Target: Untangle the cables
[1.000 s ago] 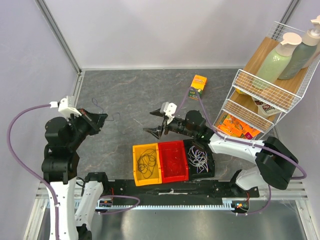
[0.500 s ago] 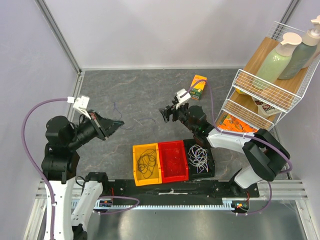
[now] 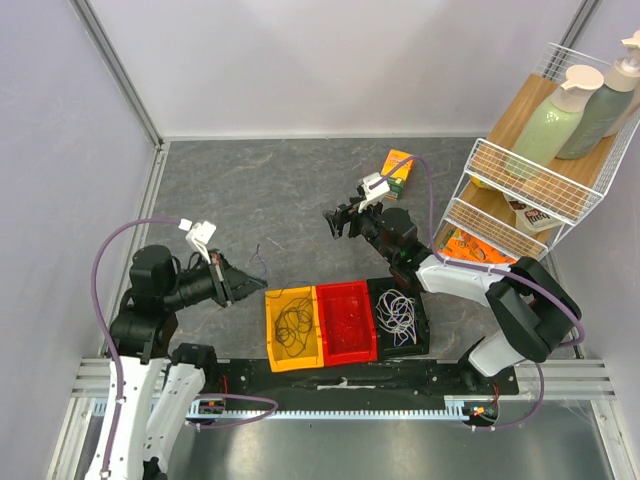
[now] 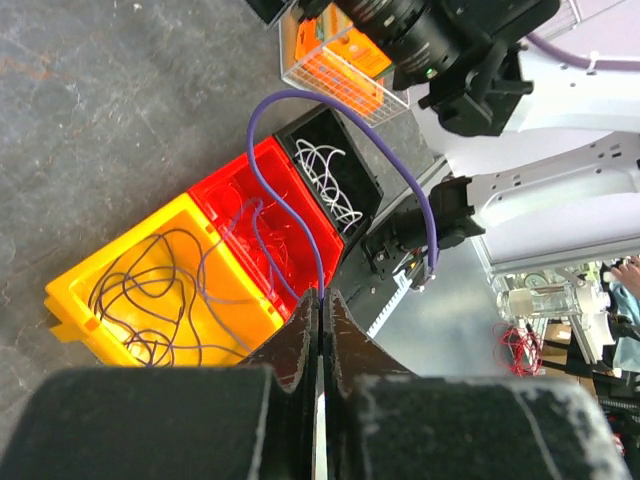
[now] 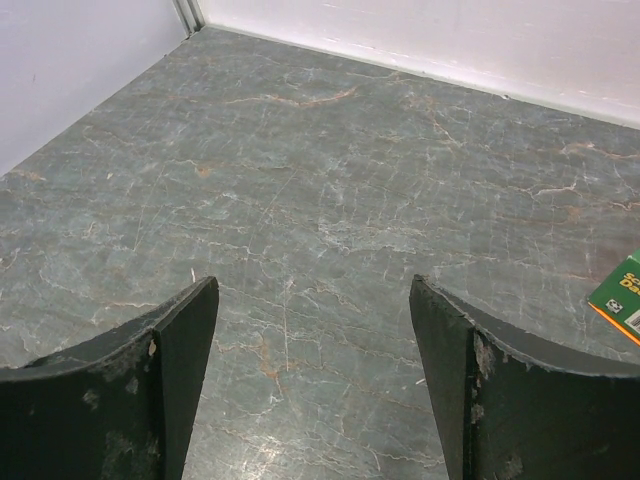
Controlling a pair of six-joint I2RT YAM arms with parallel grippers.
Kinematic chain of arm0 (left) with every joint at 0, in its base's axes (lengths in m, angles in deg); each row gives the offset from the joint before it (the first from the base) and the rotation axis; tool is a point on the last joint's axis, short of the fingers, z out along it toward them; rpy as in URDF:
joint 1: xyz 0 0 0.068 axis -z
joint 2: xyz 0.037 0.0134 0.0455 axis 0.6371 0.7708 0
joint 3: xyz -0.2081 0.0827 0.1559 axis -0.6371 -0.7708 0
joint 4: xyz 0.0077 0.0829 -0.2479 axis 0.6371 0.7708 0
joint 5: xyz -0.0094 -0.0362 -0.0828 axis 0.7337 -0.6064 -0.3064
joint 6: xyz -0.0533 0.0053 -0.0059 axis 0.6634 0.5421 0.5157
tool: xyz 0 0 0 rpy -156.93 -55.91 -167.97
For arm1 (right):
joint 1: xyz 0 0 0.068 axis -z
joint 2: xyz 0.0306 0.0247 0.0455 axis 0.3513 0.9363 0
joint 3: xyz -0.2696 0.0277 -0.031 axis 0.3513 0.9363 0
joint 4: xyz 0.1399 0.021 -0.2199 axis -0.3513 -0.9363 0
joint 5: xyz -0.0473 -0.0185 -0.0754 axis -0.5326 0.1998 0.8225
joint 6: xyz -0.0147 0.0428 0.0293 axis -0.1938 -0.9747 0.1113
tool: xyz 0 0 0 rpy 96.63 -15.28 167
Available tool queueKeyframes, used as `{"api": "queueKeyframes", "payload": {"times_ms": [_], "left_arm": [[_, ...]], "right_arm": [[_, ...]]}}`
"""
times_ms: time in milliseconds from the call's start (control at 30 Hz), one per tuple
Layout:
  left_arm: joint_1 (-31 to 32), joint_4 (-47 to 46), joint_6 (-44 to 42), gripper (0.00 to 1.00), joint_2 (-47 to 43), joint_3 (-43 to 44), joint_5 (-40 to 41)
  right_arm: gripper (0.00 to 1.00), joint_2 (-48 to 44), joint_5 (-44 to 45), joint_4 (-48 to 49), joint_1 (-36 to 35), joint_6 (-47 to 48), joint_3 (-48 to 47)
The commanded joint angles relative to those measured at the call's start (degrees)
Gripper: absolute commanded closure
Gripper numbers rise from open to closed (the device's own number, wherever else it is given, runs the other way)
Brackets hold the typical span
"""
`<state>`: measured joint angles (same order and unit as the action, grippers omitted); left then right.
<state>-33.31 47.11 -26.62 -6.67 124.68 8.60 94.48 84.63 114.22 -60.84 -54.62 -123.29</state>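
Table (image 3: 260, 190): grey marbled top, pale lilac walls (image 3: 330, 60) around it. Right side: wire rack (image 3: 520, 170) with wooden shelves, two pump bottles (image 3: 560, 120) on top. Orange box (image 3: 397, 170) on table near rack.

Near edge: yellow bin (image 3: 269, 330), red bin (image 3: 345, 330), black bin (image 3: 421, 322) in touching row. Dark cables (image 3: 293, 322) coiled in yellow bin. White cables (image 3: 395, 312) in black bin.

Left gripper (image 4: 320, 300): jaws pressed together, pinching purple cable (image 4: 300, 95), which arches above table beside yellow bin.

Right gripper (image 5: 312, 300): jaws spread wide, hovering over table beyond bins.
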Motion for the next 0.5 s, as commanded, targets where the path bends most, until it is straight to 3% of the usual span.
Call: {"api": "queueKeyframes", "payload": {"times_ms": [0, 267, 467], "left_arm": [[0.33, -0.33, -0.50, 0.98, -3.15, -3.95, -0.36], [2.34, 11.61, -7.18, 0.98, 2.46, -1.77, 8.59], [11.91, 14.97, -1.75, 0.98, 5.72, -2.47, 19.84]], "right_arm": [[0.16, 0.32, -0.11, 3.62, 0.19, -0.96, -0.32], [0.16, 0.76, -0.20, 3.62, 0.28, -0.96, -0.50], [0.16, 1.20, -0.20, 3.10, 0.28, -0.88, -0.85]]}}
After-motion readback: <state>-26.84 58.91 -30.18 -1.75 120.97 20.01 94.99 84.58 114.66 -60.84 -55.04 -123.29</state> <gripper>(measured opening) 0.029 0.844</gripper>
